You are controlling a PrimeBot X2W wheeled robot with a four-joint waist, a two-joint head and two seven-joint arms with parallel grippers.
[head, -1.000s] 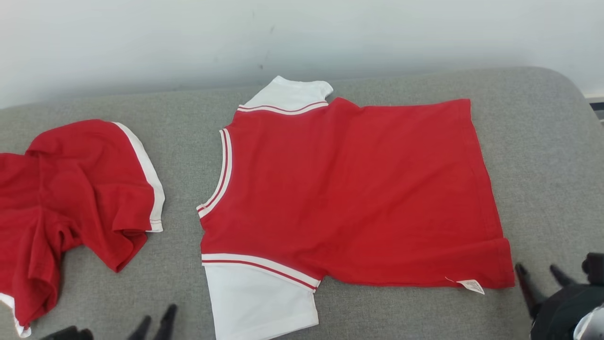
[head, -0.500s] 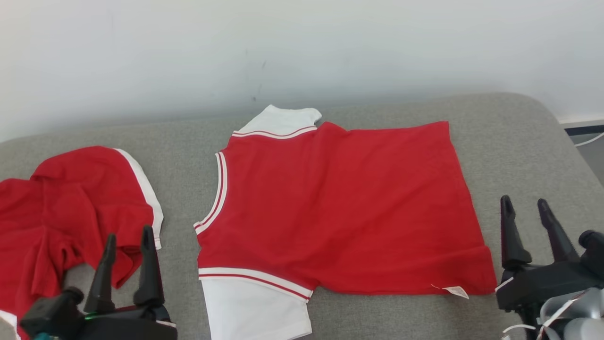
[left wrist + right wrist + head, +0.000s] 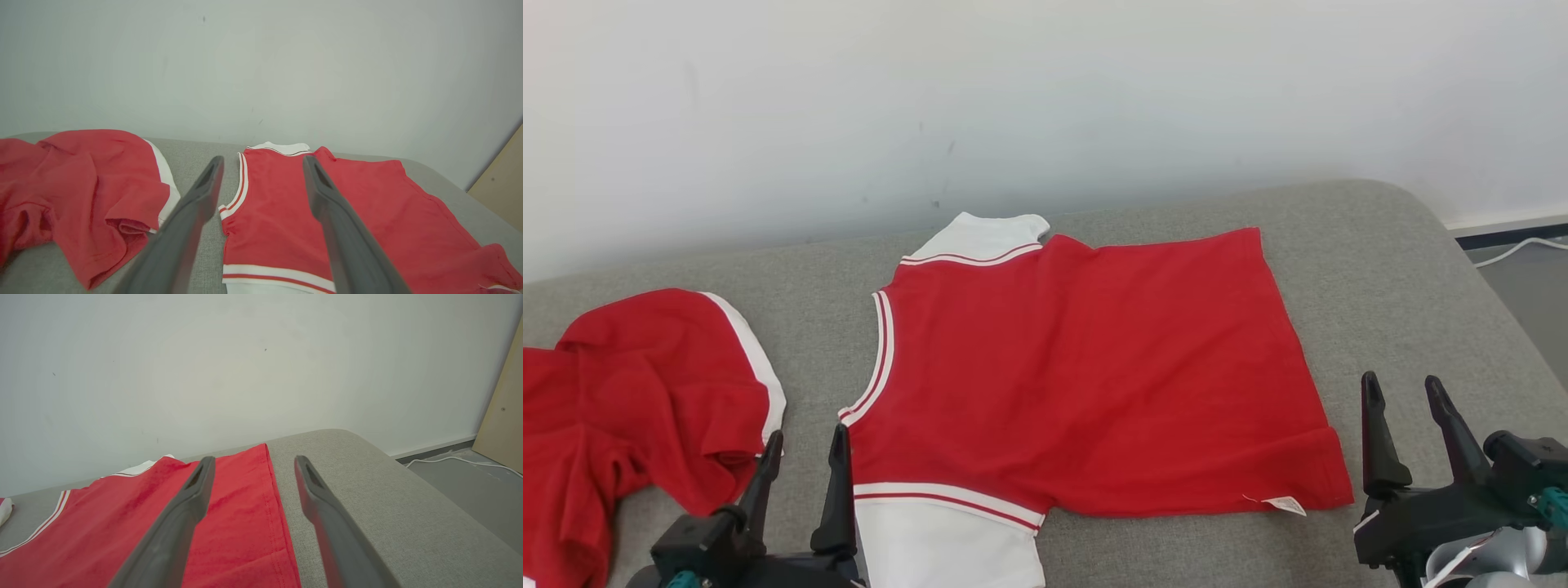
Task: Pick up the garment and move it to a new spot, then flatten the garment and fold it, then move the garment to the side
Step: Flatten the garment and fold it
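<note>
The garment (image 3: 1078, 367) is a red T-shirt with white sleeves, spread flat on the grey cushion (image 3: 1388, 269), neck to the left and hem to the right. My left gripper (image 3: 805, 438) stands open near the front edge, its fingers just left of the shirt's near white sleeve (image 3: 947, 547). In the left wrist view the left gripper (image 3: 263, 160) frames the garment's (image 3: 286, 220) neck side. My right gripper (image 3: 1401, 382) is open just right of the hem's near corner, holding nothing. The right wrist view has the right gripper (image 3: 254, 459) straddling the garment's (image 3: 143, 526) hem edge.
A second red garment (image 3: 629, 392) with white trim lies crumpled at the cushion's left end, also seen in the left wrist view as a crumpled red garment (image 3: 81, 183). A pale wall (image 3: 1013, 98) runs behind. Beyond the rounded right end, a white cable (image 3: 449, 459) lies on the floor beside a wooden panel (image 3: 502, 408).
The camera has tilted up, shifting the whole picture down. Both grippers have risen into view from the bottom edge. The left one has moved right, from the crumpled garment toward the flat shirt's sleeve.
</note>
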